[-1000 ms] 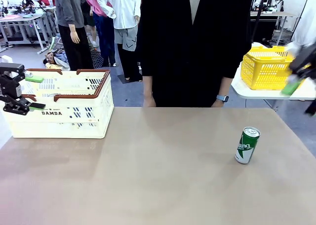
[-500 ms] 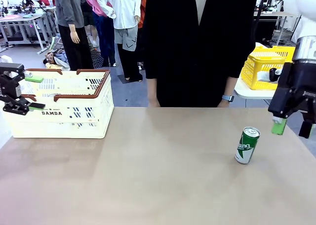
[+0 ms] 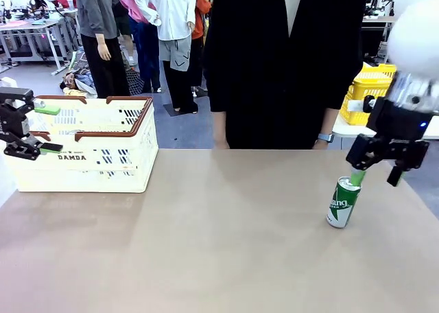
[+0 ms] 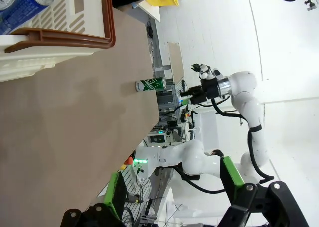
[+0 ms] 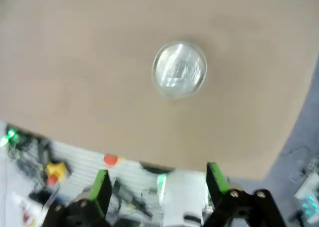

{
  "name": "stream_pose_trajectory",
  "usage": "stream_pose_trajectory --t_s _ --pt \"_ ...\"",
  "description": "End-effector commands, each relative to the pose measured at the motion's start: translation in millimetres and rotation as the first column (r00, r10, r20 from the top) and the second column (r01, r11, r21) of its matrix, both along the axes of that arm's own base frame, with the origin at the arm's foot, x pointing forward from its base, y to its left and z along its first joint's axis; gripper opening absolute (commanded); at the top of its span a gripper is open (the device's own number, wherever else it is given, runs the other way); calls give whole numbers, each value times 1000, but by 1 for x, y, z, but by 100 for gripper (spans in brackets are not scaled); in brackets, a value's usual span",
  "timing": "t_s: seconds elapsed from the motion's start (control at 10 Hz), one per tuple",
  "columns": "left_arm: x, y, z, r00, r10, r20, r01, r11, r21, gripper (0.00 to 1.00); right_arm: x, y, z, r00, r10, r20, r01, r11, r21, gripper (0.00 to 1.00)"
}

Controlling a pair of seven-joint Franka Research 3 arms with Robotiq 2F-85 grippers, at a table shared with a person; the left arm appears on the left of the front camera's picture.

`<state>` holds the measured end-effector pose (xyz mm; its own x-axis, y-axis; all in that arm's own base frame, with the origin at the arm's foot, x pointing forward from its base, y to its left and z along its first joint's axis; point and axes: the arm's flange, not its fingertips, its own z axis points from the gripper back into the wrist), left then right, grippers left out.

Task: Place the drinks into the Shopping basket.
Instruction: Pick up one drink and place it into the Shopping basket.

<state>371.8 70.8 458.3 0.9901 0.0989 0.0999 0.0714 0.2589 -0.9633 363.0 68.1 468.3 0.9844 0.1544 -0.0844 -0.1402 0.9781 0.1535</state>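
Since a second ago the right gripper (image 3: 376, 170) swung in from the right edge, past the yellow basket (image 3: 370, 86), and now hangs just above the green can (image 3: 343, 202) at lower right, jaws wide and empty. From its wrist cam the can's silver top (image 5: 179, 69) sits upper middle, ahead of the pads, so I'd guess a top-down grab is coming. Left gripper (image 3: 27, 131) hasn't budged at the left edge by the crate (image 3: 110, 158), open, nothing held. Person stands behind the table (image 3: 206, 244), hands hidden below its far edge. Blue cans (image 4: 22, 0) peek out inside the crate; can't tell how many.
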Motion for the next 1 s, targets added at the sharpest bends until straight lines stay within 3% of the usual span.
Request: stream_pose_trajectory --t_s 0.0,0.3,0.9 --pt "-2 1 4 1000 -3 -3 3 1000 -8 100 18 7 -28 992 -85 90 90 994 -59 100" --pt "-2 1 4 1000 -3 -3 3 1000 -8 100 46 13 -56 975 -126 183 142 987 -78 100" --pt "-2 1 4 1000 -3 -3 3 1000 -8 100 65 13 -94 992 -99 78 106 990 -90 100"
